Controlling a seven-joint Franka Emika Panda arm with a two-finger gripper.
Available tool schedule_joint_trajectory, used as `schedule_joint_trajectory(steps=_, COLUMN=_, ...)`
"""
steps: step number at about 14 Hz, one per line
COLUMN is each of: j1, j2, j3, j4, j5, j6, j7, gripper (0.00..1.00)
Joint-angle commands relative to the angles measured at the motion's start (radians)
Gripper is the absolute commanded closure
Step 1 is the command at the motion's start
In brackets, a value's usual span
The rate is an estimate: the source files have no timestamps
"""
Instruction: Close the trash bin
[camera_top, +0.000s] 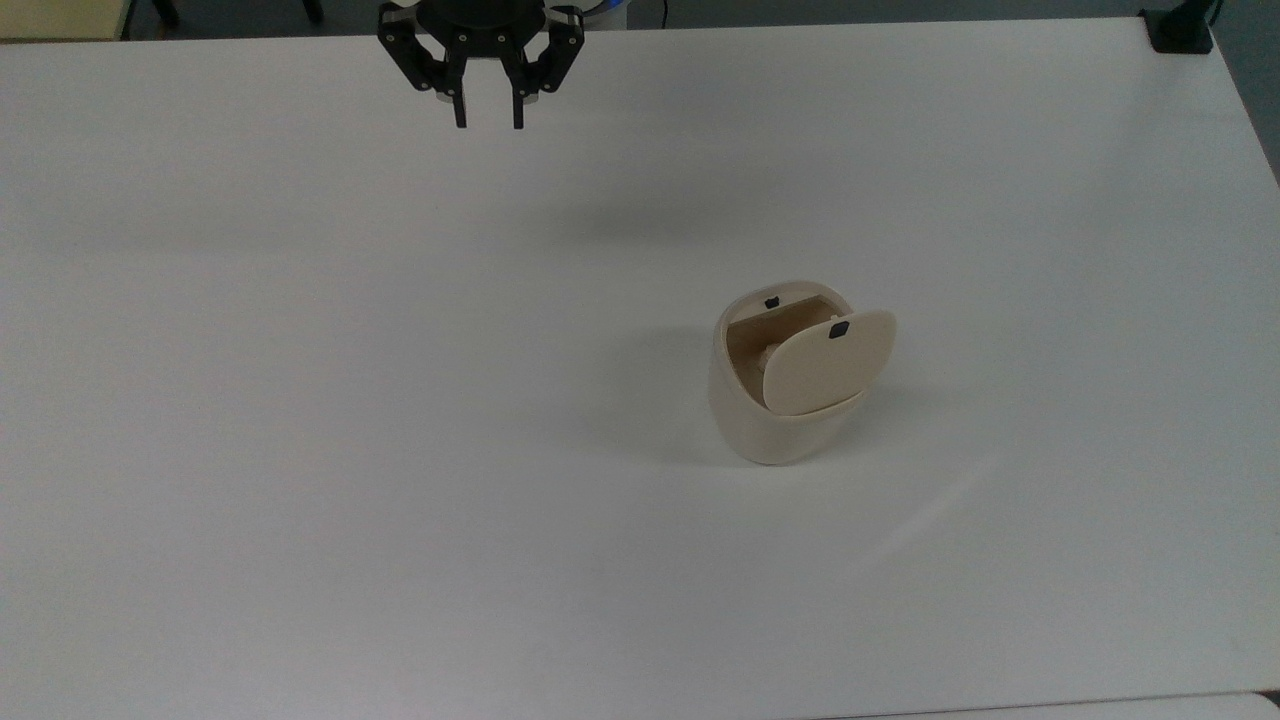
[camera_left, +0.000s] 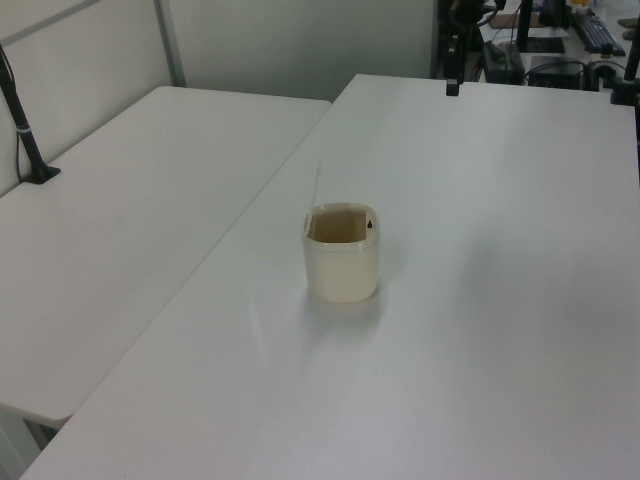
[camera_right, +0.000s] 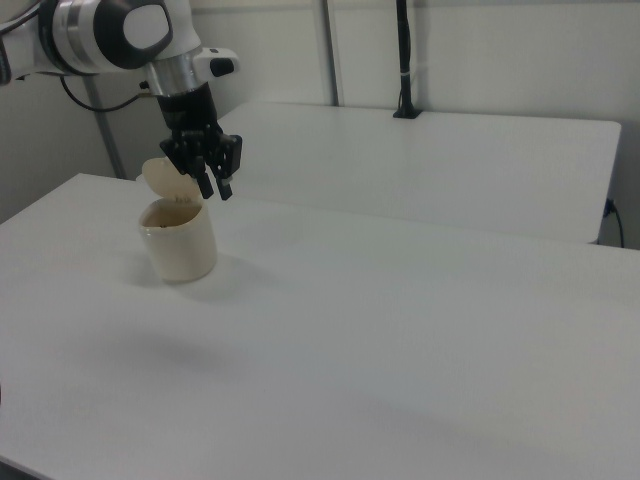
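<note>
Approach step in hand: the jaws (camera_top: 490, 122) hang above the tabletop (camera_top: 300, 400), set narrow and holding nothing. One bin (camera_top: 785, 385) stands well apart from the jaws, its one lid (camera_top: 828, 362) raised upright on its hinge. Next move calls for travel to the lid, then a downward push.

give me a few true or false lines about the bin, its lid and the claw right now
1. The bin has its lid standing open. True.
2. The claw is pressing on the lid. False: it hangs apart from the bin, near the top view's upper edge.
3. The claw holds a cup. False: nothing sits between its fingers.
4. The bin stands upright on the white table. True.
</note>
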Motion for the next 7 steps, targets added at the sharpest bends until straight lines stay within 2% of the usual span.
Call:
schedule_joint_trajectory(steps=1, j1=0.0, j2=-0.025, j3=-0.002, j4=-0.019, j5=0.0, j6=-0.014, j7=0.001, gripper=1.0)
schedule_joint_trajectory(steps=4, j1=-0.001, j2=-0.016, j3=-0.002, j4=-0.016, j5=0.006, j6=-0.005, j7=-0.001, gripper=1.0)
schedule_joint_trajectory(steps=7, j1=0.005, j2=0.007, j3=0.003, j4=-0.015, j5=0.009, j6=0.098, j7=0.001, gripper=1.0)
